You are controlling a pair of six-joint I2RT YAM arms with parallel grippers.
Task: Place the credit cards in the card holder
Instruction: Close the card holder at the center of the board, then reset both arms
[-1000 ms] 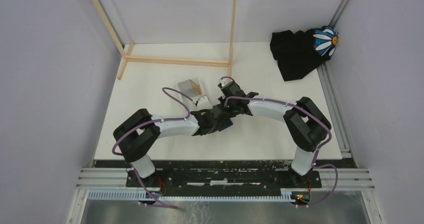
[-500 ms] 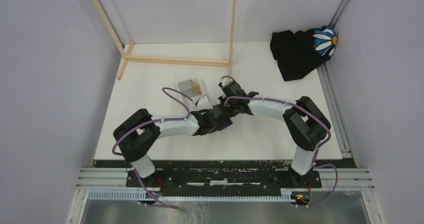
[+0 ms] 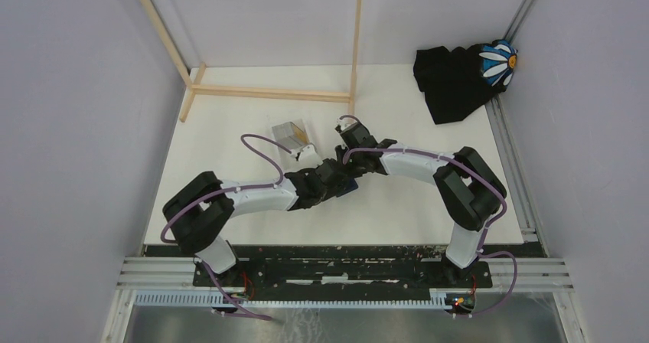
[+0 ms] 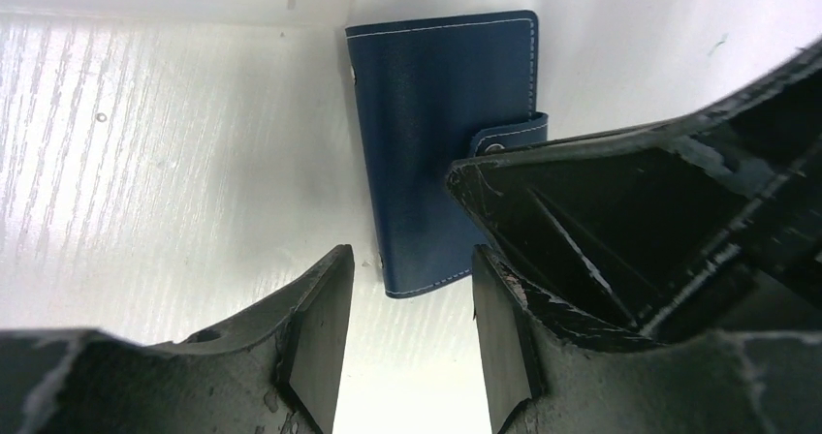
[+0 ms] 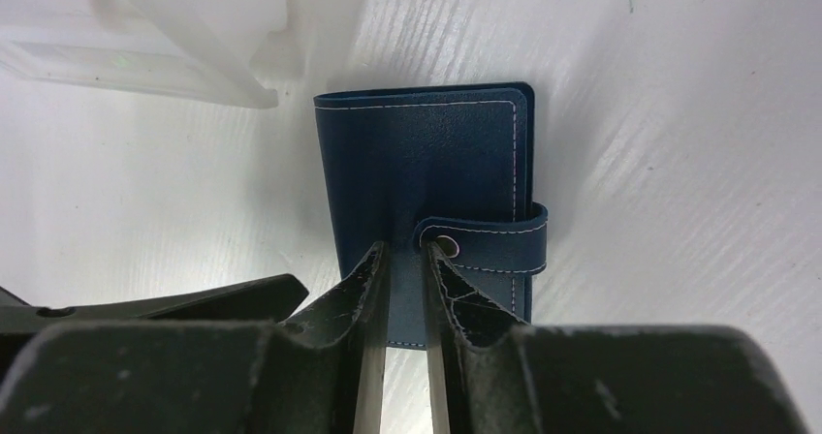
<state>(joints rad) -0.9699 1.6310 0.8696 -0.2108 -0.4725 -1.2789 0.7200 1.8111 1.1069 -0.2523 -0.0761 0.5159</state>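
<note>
The card holder (image 4: 441, 143) is a navy wallet lying closed and flat on the white table, its snap strap fastened; it also shows in the right wrist view (image 5: 426, 172). My left gripper (image 4: 412, 274) is open, its fingertips either side of the wallet's near edge. My right gripper (image 5: 402, 255) is almost shut, its tips on the wallet's face beside the snap (image 5: 448, 247). In the top view both grippers (image 3: 334, 176) meet over the wallet and hide most of it. The credit cards (image 3: 291, 135), silvery and orange-brown, lie in a clear plastic box.
The clear plastic box (image 5: 165, 46) stands just beyond the wallet. A wooden frame (image 3: 268, 93) lies at the back of the table (image 3: 413, 205). A black cloth (image 3: 455, 79) with a daisy-print object (image 3: 499, 61) sits at the back right. Walls close in both sides.
My left arm's elbow has swung left and its gripper has risen slightly. The right arm and the wallet have not moved.
</note>
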